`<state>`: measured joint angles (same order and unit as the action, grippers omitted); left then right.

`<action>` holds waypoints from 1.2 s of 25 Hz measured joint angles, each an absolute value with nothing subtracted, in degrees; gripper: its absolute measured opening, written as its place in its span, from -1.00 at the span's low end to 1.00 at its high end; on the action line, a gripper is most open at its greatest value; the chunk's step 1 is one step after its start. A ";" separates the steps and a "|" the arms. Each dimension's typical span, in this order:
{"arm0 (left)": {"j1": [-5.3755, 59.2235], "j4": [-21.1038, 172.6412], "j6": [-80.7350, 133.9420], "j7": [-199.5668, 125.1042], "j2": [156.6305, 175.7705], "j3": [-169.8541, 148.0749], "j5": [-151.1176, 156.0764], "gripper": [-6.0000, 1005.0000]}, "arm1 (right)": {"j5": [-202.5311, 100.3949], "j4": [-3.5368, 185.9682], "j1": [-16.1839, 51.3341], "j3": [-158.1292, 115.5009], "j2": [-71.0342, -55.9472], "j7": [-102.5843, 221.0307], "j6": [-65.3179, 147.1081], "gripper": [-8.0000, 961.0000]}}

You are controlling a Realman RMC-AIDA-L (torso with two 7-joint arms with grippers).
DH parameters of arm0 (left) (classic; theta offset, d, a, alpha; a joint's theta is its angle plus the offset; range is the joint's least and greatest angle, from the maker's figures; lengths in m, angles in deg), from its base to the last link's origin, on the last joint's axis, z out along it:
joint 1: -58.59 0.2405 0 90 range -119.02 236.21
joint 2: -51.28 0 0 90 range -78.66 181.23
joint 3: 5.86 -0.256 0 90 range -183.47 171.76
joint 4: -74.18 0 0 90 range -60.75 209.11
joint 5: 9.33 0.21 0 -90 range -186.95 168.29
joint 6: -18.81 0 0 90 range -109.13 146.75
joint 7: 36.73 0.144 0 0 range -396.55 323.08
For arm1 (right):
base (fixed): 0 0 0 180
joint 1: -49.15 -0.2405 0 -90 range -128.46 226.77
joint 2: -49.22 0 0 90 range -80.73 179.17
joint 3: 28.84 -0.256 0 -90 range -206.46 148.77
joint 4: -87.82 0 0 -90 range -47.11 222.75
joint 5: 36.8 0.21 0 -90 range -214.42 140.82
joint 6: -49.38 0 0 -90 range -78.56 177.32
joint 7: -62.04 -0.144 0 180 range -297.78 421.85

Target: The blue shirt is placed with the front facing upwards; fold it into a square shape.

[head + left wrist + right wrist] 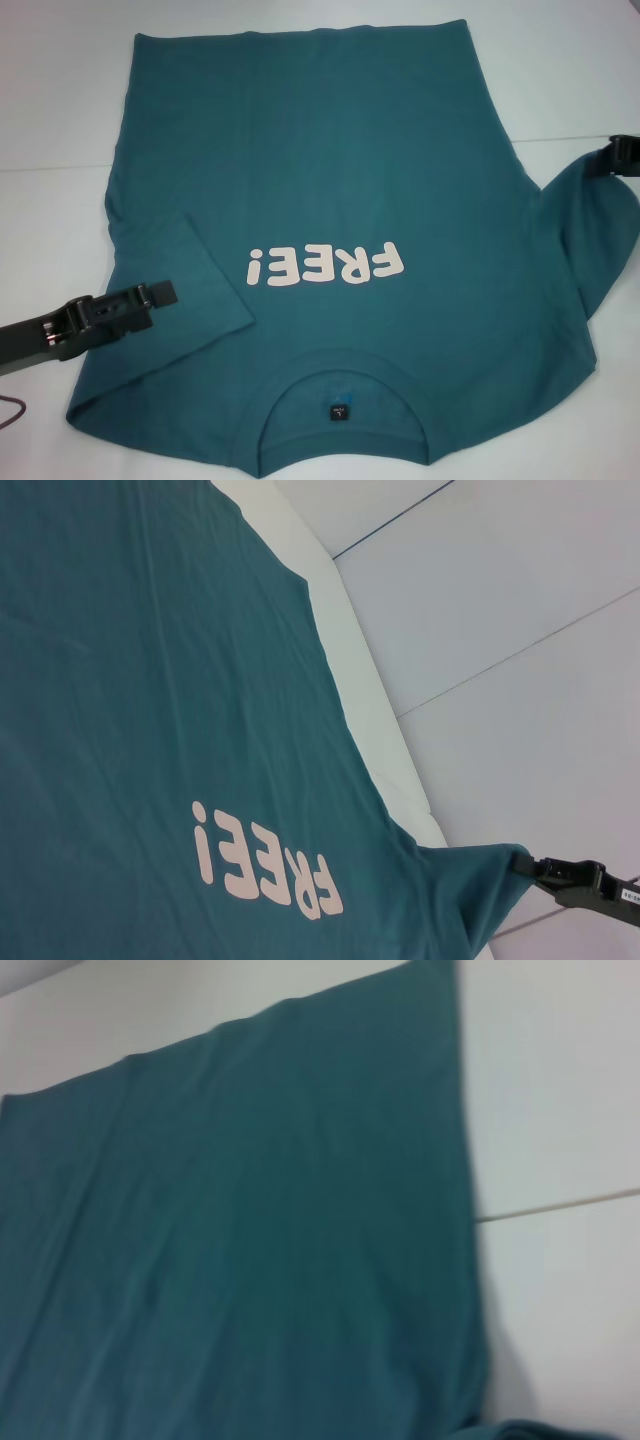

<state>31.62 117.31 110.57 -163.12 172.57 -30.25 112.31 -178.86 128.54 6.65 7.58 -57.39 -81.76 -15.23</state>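
Observation:
The blue shirt (320,170) lies flat on the white table (55,120), front up. Its collar (340,372) is nearest me and the pink "FREE!" print (325,267) reads upside down. Its left sleeve (175,270) is folded inward over the chest, and my left gripper (165,291) hovers low over that fold. At the far right edge my right gripper (612,158) is shut on the right sleeve (590,230), which is pulled up and outward off the table. In the left wrist view the right gripper (530,865) pinches the sleeve to a point. The right wrist view shows plain shirt cloth (250,1240) and bare white table.
Bare white table surrounds the shirt on the left (50,200) and far right (560,90). A thin seam line (560,1208) crosses the tabletop. A dark cable (12,410) shows at the near left edge.

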 joint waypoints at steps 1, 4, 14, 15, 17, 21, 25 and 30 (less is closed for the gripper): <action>31.62 117.31 110.57 -163.12 172.58 -30.24 112.25 0.74 | -178.89 128.67 6.25 7.84 -57.49 -81.76 -16.33 -0.96; 31.62 117.29 110.46 -163.06 172.58 -30.20 111.96 0.74 | -179.01 128.68 5.59 9.12 -57.82 -81.88 -18.52 -0.96; 31.61 117.16 110.14 -163.12 172.57 -30.12 111.86 0.74 | -179.17 128.70 5.41 13.09 -58.19 -82.98 -20.85 -0.96; 31.61 117.14 110.09 -163.12 172.57 -30.08 111.86 0.74 | -179.29 128.69 5.41 13.31 -58.25 -82.98 -21.30 -0.96; 31.61 117.12 110.04 -163.12 172.57 -29.99 111.86 0.74 | -179.58 128.69 5.25 14.00 -58.45 -82.95 -21.85 -0.96; 31.61 117.09 109.95 -163.12 172.57 -29.38 111.86 0.74 | -179.84 128.70 4.39 16.92 -59.26 -82.51 -21.87 -0.96; 31.74 117.06 109.94 -163.12 172.57 -28.73 111.87 0.74 | -180.59 128.69 2.82 20.02 -60.85 -82.46 -20.20 -0.96; 32.00 117.06 109.96 -163.12 172.57 -28.62 111.87 0.74 | -183.02 128.43 0.80 20.47 -62.46 -84.00 -17.35 -0.96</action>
